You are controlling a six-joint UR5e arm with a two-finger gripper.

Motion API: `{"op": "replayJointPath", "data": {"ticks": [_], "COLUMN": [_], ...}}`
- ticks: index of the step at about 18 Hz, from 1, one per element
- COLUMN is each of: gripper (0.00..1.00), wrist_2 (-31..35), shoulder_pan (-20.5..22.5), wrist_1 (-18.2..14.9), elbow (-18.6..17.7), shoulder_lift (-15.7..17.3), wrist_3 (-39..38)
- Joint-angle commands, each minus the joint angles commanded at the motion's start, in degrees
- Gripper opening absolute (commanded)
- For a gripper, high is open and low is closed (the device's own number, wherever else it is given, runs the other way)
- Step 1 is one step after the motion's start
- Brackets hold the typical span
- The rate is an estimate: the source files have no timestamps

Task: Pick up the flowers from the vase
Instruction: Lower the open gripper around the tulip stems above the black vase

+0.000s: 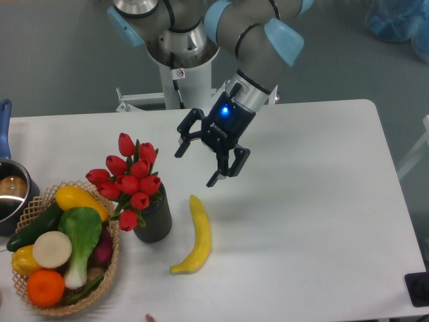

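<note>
The flowers (131, 176), a bunch of red tulip buds with green leaves, stand in the vase (153, 219), a small dark cylinder left of the table's middle. My gripper (196, 167) hangs above the table to the right of the flowers, a little higher than the buds. Its two fingers are spread apart and nothing is between them. It does not touch the flowers or the vase.
A yellow banana (195, 236) lies just right of the vase. A wicker basket (111, 272) of vegetables and fruit sits at the front left, a little apart from the vase. A steel pot with a blue handle (8, 191) stands at the left edge.
</note>
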Motion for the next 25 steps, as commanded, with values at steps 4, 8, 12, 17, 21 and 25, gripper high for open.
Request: {"op": "replayJointPath", "data": {"ticks": [4, 8, 12, 17, 21, 25], "gripper": [1.00, 1.00, 1.00, 1.00, 1.00, 1.00], "wrist_2": [-1.4, -1.7, -1.2, -1.7, -2.9, -2.9], "shoulder_pan": [-1.9, -4.1, -6.0, -6.4, -7.0, -7.3], "wrist_1": [0.1, 0.3, 0.4, 0.5, 0.4, 0.5], "elbow": [-0.8, -0.2, 1.5, 2.7, 3.6, 4.1], "shoulder_lift": [0.1, -0.1, -2.7, -4.3, -5.3, -5.9], "wrist_3": [0.4, 0.2, 0.4, -0.3, -0.4, -0.3]}}
